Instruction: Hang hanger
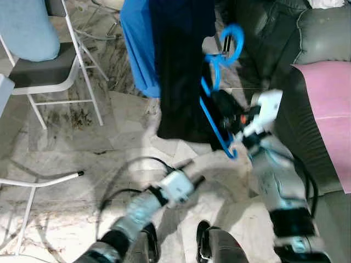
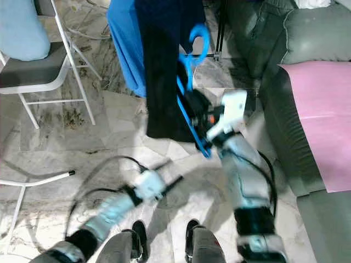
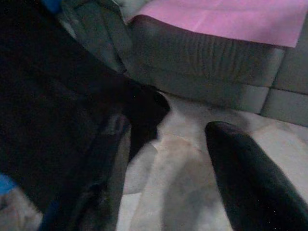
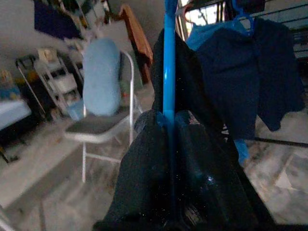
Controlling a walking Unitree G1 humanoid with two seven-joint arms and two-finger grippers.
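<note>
A blue plastic hanger (image 1: 219, 87) with a dark garment (image 1: 181, 71) draped on it is held up in front of me, its hook (image 1: 233, 41) pointing upward. My right gripper (image 1: 224, 112) is shut on the hanger's lower bar. In the right wrist view the blue bar (image 4: 168, 86) runs straight up between the black fingers (image 4: 144, 183). My left gripper (image 1: 193, 179) hangs low over the floor, below the garment's hem. It is open with nothing between its fingers (image 3: 250, 183).
A blue shirt (image 1: 137, 44) hangs behind the dark garment, and more blue clothes (image 4: 240, 72) hang on a rack. A white folding chair (image 1: 55, 76) with a light-blue cushion (image 1: 27, 27) stands left. A dark sofa (image 1: 312, 38) with a pink cloth (image 1: 329, 104) stands right.
</note>
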